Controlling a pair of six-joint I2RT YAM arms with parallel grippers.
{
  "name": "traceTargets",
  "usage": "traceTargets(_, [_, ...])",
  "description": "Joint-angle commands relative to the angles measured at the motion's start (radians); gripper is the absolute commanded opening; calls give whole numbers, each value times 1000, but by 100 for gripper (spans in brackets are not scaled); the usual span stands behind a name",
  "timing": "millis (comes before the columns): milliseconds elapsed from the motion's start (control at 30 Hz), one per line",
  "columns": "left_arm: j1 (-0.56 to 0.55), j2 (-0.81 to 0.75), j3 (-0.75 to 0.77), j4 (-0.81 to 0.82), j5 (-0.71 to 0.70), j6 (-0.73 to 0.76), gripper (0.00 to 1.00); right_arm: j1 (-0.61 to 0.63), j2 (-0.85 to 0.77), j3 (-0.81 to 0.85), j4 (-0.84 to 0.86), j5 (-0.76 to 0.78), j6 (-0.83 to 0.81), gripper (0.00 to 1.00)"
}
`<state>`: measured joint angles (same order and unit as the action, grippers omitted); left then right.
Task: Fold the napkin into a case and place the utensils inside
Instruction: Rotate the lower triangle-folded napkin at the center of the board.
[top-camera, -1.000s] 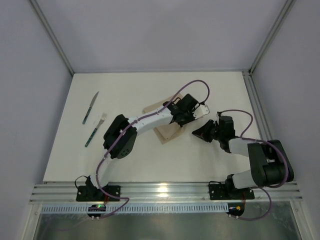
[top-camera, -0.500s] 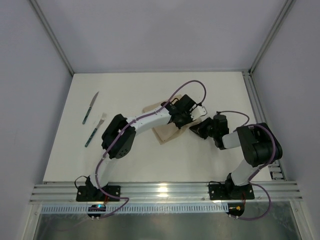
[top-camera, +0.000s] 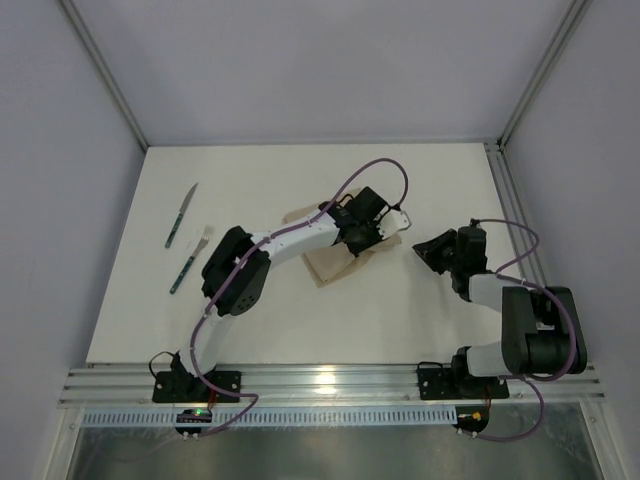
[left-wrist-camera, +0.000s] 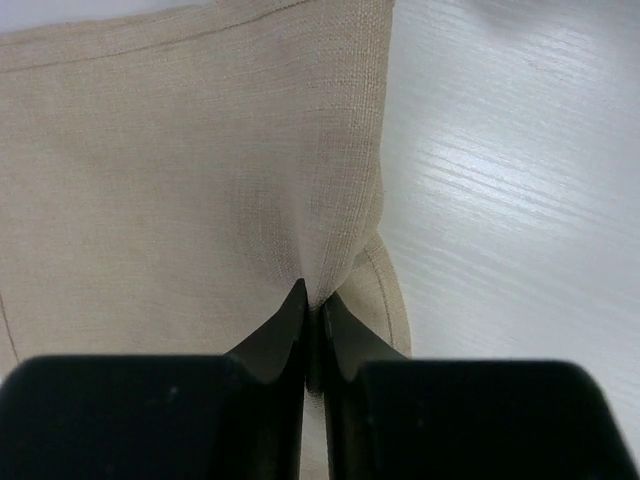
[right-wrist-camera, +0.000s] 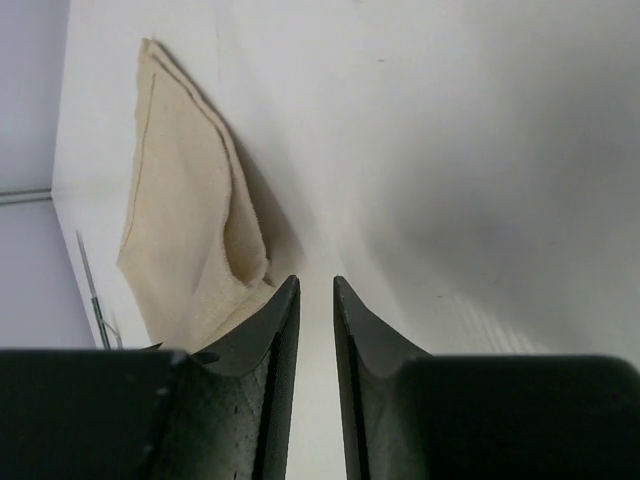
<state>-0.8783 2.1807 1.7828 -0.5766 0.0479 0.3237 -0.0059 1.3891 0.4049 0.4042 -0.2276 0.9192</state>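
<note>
— White tabletop (top-camera: 300, 330), grey walls and metal posts at the corners. Where does the napkin (top-camera: 328, 268) lie?

— Near the middle of the tabletop, folded over itself in layers, partly hidden under the left arm in the top view. It is beige and plain, with a stitched hem along one edge.

— And the left claw (left-wrist-camera: 312, 306)?

— Closed tight on the cloth. In the left wrist view the two dark fingers meet, with a pinch of fabric puckered up between their tips at the napkin's right-hand edge. A lower layer curls out just beside the tips.

— What about the right claw (right-wrist-camera: 315, 300)?

— It stands apart from the napkin, off to its right, and low over bare tabletop. Its fingers are parted by only a narrow slit, and nothing sits between them. From its wrist camera the napkin (right-wrist-camera: 185, 220) shows ahead and to the left.

— And the utensils?

— The knife (top-camera: 181, 215) and the fork (top-camera: 190, 260) lie side by side near the left edge, well apart from the napkin and from both claws. Their metal ends point away from the arm bases.
</note>
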Motion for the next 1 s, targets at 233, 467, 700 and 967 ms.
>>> traceTargets(233, [4, 5, -31, 11, 49, 5, 13, -13, 8, 106, -139, -105, -178, 36])
traceTargets(467, [7, -9, -30, 30, 20, -21, 12, 1, 154, 152, -88, -234, -174, 31])
traceTargets(700, [35, -50, -25, 31, 46, -81, 8, 6, 51, 71, -91, -181, -197, 29])
traceTargets(967, [44, -59, -20, 23, 61, -87, 8, 98, 166, 130, -27, -185, -227, 36])
